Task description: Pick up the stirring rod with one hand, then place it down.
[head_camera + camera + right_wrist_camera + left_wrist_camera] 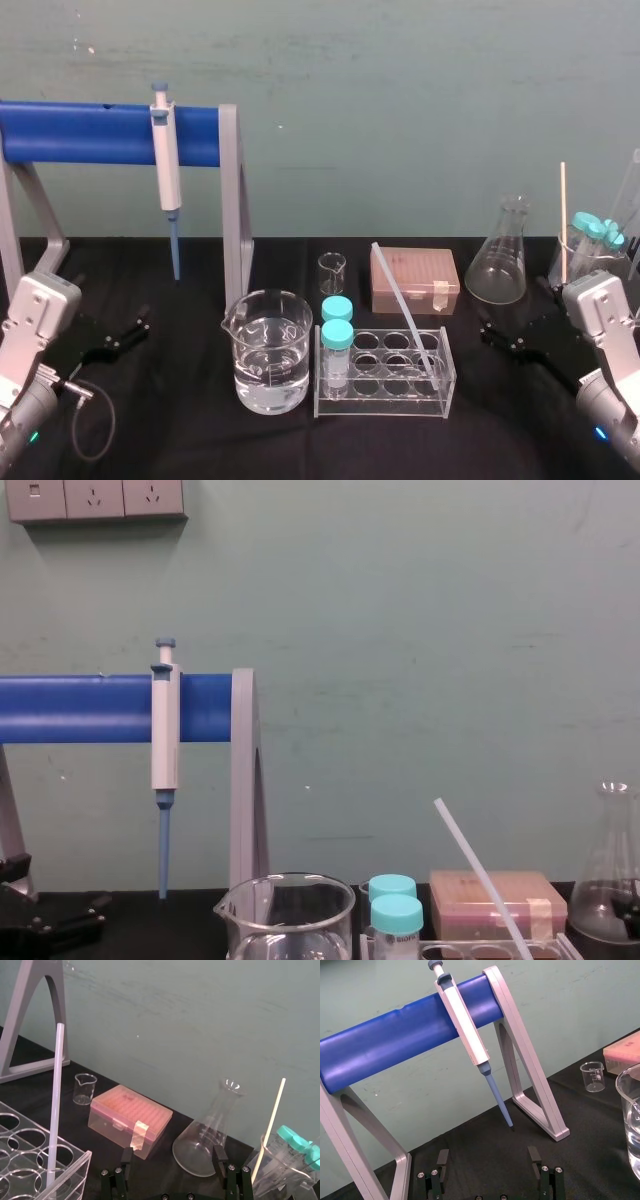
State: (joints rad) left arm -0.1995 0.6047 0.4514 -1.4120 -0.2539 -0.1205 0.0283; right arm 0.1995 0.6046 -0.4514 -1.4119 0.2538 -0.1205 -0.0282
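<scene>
Head view: translucent stirring rod (405, 308) (pencil-thin) leans in clear rack (385, 402).

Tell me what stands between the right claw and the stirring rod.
Nothing visible. Only bare tablecloth lies between the open right claw and the stirring rod, which leans in the right end of the clear tube rack, its upper length exposed.
</scene>
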